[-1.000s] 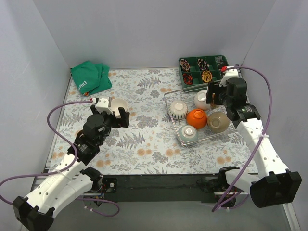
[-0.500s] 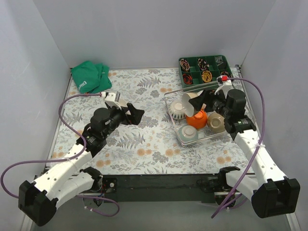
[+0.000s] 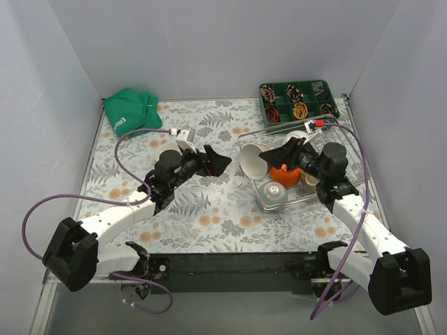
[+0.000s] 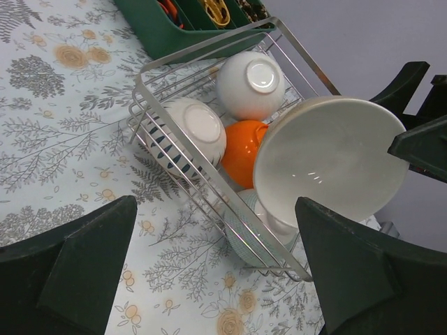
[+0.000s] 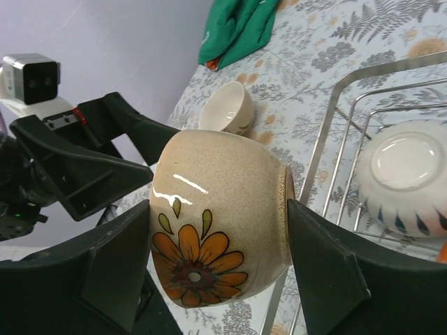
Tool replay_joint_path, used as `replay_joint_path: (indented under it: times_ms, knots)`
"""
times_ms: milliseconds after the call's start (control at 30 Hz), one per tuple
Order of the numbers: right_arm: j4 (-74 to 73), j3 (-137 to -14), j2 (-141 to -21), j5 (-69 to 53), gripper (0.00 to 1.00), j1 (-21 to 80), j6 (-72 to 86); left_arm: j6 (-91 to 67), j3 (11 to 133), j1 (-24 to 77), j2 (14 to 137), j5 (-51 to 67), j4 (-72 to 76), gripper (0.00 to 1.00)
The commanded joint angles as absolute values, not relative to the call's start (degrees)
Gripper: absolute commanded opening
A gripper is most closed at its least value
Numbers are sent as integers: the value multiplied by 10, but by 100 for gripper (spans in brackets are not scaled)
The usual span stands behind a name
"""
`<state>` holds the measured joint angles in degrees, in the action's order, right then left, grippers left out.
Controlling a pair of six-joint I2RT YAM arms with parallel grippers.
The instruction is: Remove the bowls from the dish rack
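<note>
Both arms have swung toward the middle: the right pincer [image 3: 271, 159], clamped on a flowered beige bowl [image 4: 328, 160], holds it tilted over the dish rack [image 4: 209, 47]'s left edge, facing the wide-open left pincer [image 3: 215, 162]. Handover looks underway; next, the left must close on its rim.

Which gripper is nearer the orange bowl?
Right. Right gripper, holding a beige bowl, hangs just left of the orange bowl; left gripper is open, left of the rack.
</note>
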<state>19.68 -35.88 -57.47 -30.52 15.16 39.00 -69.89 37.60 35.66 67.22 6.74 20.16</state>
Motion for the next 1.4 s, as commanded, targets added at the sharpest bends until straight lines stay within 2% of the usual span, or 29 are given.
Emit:
replay_joint_path:
  times_ms: [0, 200, 300, 333, 433, 467, 533, 600, 667, 700, 733, 767, 867, 900, 967, 1000, 1067, 1200, 1367]
  knots:
    - [361, -347, -581, -337, 1, 171, 472, -701, 389, 381, 699, 64, 282, 97]
    - [395, -328, -592, -325, 1, 191, 507, -698, 403, 411, 746, 40, 299, 89]
    - [408, -318, -596, -323, 1, 193, 521, -703, 403, 419, 767, 33, 303, 79]
    - [414, -316, -596, -323, 1, 192, 524, -704, 403, 424, 774, 31, 304, 72]
    - [424, -307, -595, -322, 1, 194, 531, -708, 403, 430, 783, 20, 301, 61]
    - [425, -305, -595, -322, 1, 194, 531, -712, 406, 431, 787, 18, 299, 49]
    - [427, -301, -595, -322, 1, 194, 532, -722, 406, 434, 790, 14, 296, 38]
    - [431, -296, -597, -320, 1, 194, 533, -726, 409, 437, 792, 12, 299, 24]
    - [433, -290, -597, -319, 2, 195, 534, -728, 412, 441, 793, 10, 294, 14]
    - [433, -288, -596, -317, 5, 196, 534, -729, 417, 443, 792, 8, 288, 3]
    - [432, -284, -595, -316, 7, 196, 534, -729, 418, 445, 791, 8, 285, 0]
    - [433, -282, -592, -316, 11, 196, 532, -731, 420, 446, 790, 7, 280, 0]
    - [432, -274, -585, -314, 34, 196, 523, -735, 423, 446, 781, -20, 263, 0]
    - [431, -272, -584, -311, 48, 196, 519, -736, 425, 446, 778, -25, 242, 0]
    - [423, -270, -576, -307, 60, 195, 505, -726, 442, 446, 772, -45, 212, 0]
    - [407, -271, -572, -302, 70, 195, 497, -722, 447, 446, 769, -51, 184, 0]
    - [382, -279, -563, -298, 80, 195, 478, -715, 461, 445, 757, -71, 145, 0]
    - [304, -298, -541, -270, 90, 194, 404, -684, 486, 441, 737, -112, 72, 0]
    - [188, -324, -505, -223, 94, 195, 321, -650, 516, 418, 711, -151, -36, 0]
